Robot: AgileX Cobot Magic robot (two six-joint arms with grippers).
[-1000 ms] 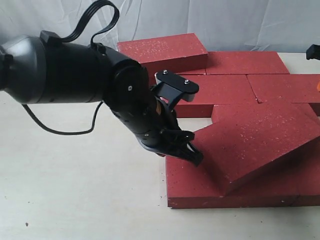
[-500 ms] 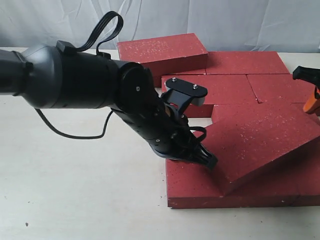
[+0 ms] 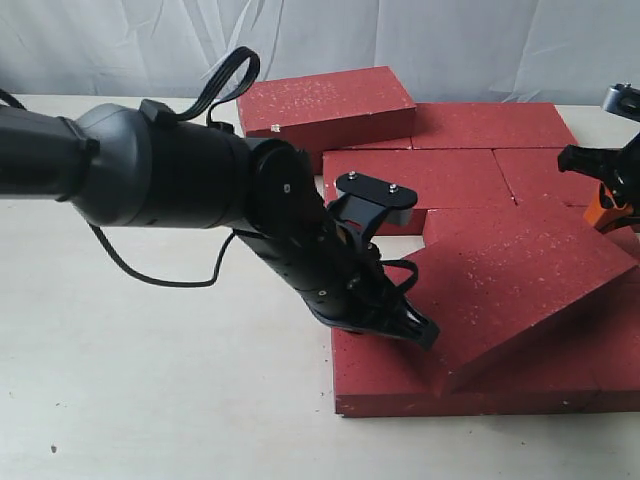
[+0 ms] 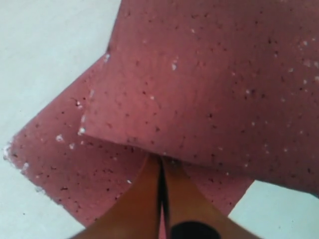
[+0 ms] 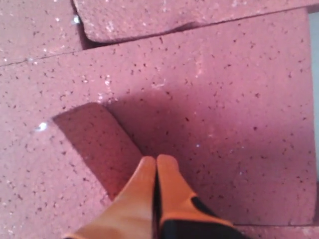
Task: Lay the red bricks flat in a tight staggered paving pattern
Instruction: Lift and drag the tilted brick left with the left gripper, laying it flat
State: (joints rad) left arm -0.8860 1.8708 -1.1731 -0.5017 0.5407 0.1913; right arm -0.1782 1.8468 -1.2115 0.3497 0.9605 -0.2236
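Observation:
Several dark red speckled bricks [image 3: 440, 175] lie flat at the back and right of the table. One brick [image 3: 325, 100] rests on top of others at the back. A tilted brick [image 3: 510, 290] leans askew over the front brick [image 3: 390, 385]. My left gripper [image 3: 425, 335] is shut, and its tip presses against the tilted brick's low left edge. In the left wrist view the shut fingers [image 4: 160, 162] meet that brick's edge [image 4: 214, 74]. My right gripper [image 3: 610, 195] hovers shut at the far right. In its wrist view the gripper [image 5: 157, 162] is over a flat brick [image 5: 224, 124].
A white cloth hangs behind the pale table [image 3: 150, 380]. The left arm's black cable [image 3: 215, 85] loops above the table. The bulky black left arm spans the left half of the exterior view. Bare table lies left of and in front of the bricks.
My left arm has reached further right, and its shut tip has slid along the tilted brick's low edge. My right gripper has come into view at the right edge. The bricks have hardly shifted.

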